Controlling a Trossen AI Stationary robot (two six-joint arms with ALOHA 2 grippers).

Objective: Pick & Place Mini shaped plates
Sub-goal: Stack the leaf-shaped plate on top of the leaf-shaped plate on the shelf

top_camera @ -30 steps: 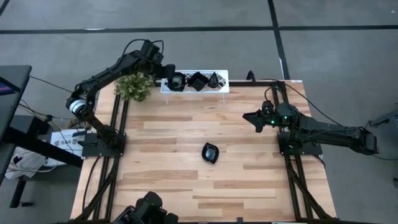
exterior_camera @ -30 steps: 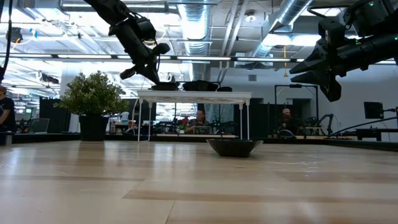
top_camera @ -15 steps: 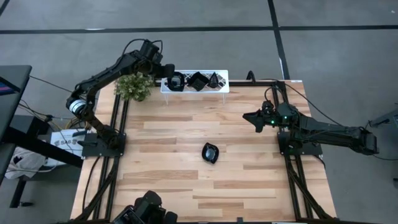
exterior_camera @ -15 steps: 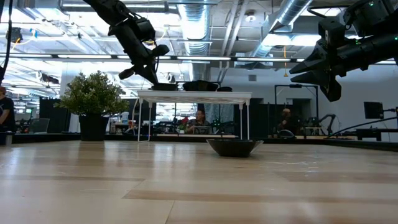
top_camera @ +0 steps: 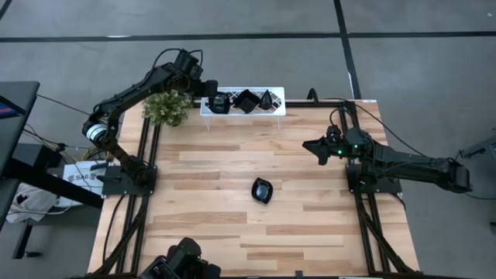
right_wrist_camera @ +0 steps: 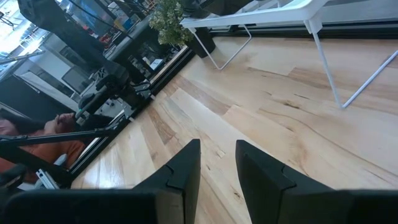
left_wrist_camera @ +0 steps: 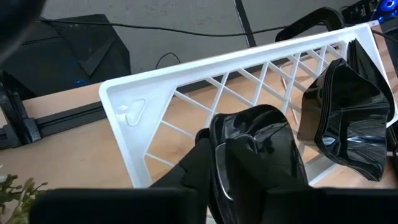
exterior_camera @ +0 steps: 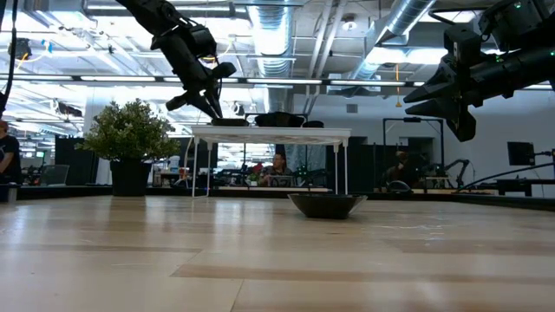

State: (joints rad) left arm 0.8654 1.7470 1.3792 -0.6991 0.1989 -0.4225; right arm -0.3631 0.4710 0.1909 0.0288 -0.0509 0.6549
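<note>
A white lattice rack (top_camera: 276, 111) stands at the table's far edge with three glossy black mini plates on top. My left gripper (top_camera: 211, 99) is at the leftmost plate (left_wrist_camera: 255, 134), its fingers slightly apart, one on each side of that plate's near rim; the plate lies on the rack's lattice. Beside it sit a wavy-rimmed plate (left_wrist_camera: 348, 118) and a third (top_camera: 267, 98). Another plate (top_camera: 262, 190) rests on its base mid-table. My right gripper (top_camera: 308, 144) hangs open over the table's right part, nothing between its fingers (right_wrist_camera: 186, 165). My left gripper reaches the leftmost plate slanting down from the table's left, one finger (left_wrist_camera: 198, 165) outside the rim's wall (left_wrist_camera: 219, 158) and the other on the inner side. The plate lies on the rack. Whether the fingers still touch the rim, I cannot tell.
A small green plant (top_camera: 167, 107) stands just left of the rack, under my left arm. The rack stands on thin white legs (exterior_camera: 345, 165). Bare wood lies between the rack and the mid-table plate (exterior_camera: 327, 204). People sit in the room beyond the table.
The plate at my left gripper has sunk a little and now lies flatter on the rack's top. Both arms have kept still.
</note>
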